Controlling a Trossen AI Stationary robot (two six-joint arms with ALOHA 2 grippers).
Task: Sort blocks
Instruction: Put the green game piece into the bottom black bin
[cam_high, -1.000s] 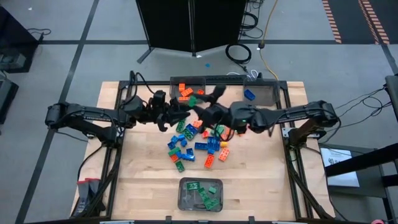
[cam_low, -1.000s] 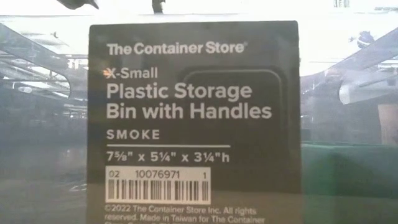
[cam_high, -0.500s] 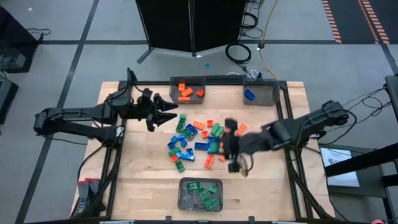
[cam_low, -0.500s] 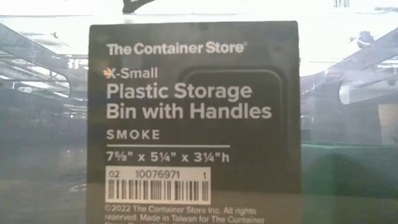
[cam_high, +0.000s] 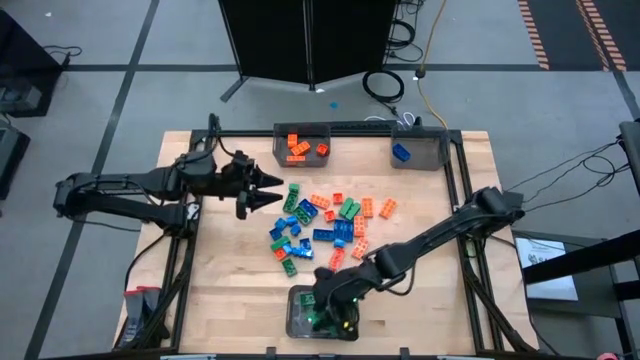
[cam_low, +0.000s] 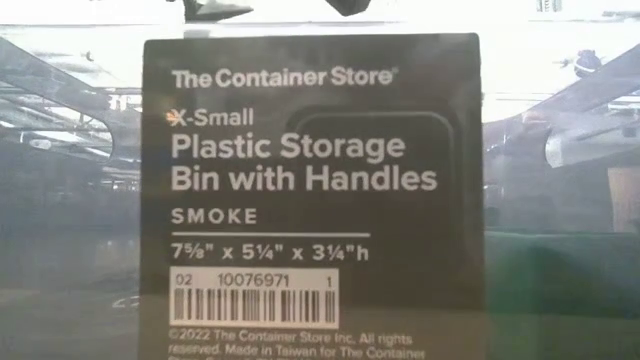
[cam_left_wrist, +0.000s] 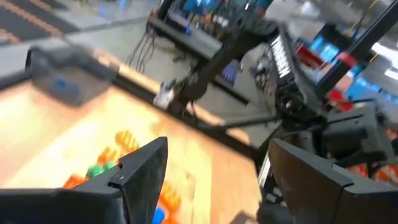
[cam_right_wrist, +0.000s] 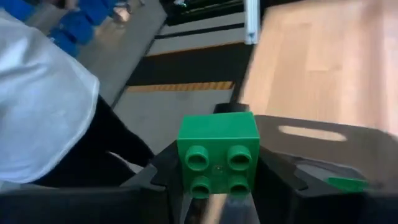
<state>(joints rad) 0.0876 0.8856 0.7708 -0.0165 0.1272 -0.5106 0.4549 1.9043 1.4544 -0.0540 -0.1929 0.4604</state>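
Left gripper (cam_high: 272, 190) hovers beside the orange bin (cam_high: 301, 133), fingers spread, nothing between them. Blocks (cam_high: 322, 226) lie scattered mid-table, orange, green, blue mixed; orange ones in the orange bin, a blue one in the far right bin (cam_high: 420, 150). Right gripper (cam_high: 330, 308) sits over the near bin (cam_high: 296, 322) holding green pieces, pinching a green block (cam_right_wrist: 218, 151). Person in white top (cam_right_wrist: 37, 106) shows beyond the table's near edge.

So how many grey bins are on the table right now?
3: one with orange blocks at the far edge, one with a blue block far right, one with green blocks at the near edge, under the right gripper.
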